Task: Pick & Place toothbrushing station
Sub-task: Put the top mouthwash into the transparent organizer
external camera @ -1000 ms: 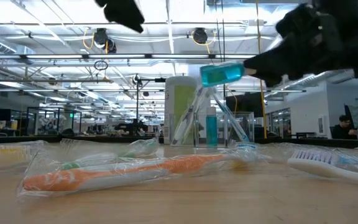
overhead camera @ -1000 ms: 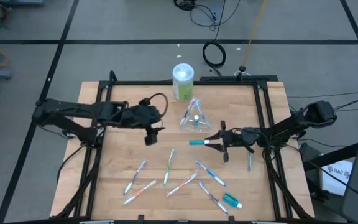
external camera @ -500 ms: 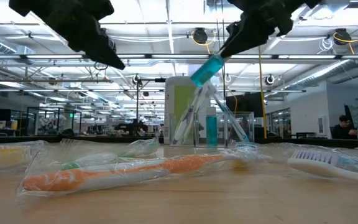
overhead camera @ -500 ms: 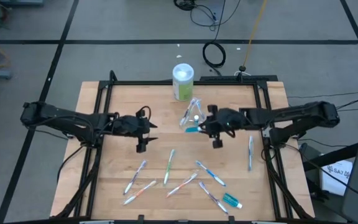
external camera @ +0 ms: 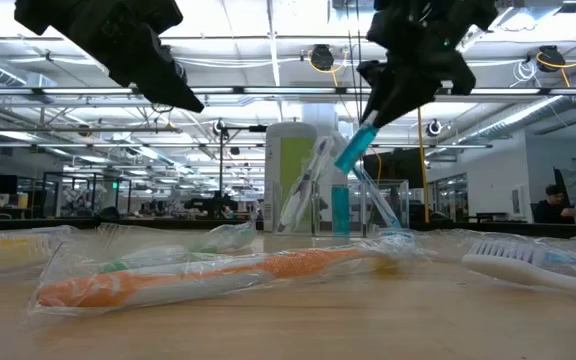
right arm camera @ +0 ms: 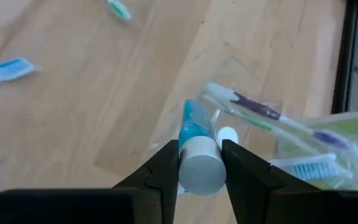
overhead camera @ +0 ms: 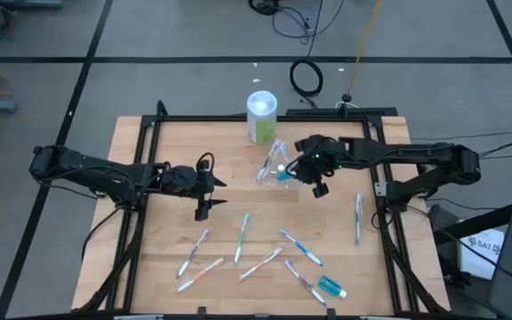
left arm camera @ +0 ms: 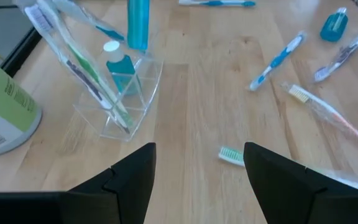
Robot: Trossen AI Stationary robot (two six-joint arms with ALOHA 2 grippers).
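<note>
The teal tube (external camera: 352, 150) with its white cap (right arm camera: 200, 162) is pinched at the cap end by the right gripper (right arm camera: 199, 163), hanging tilted, tail down, over the clear holder (overhead camera: 276, 169) at the table's rear middle. The right wrist view shows another tube and bagged brushes standing in that holder. The left gripper (left arm camera: 199, 165) hovers open near the table's middle, holding nothing
</note>
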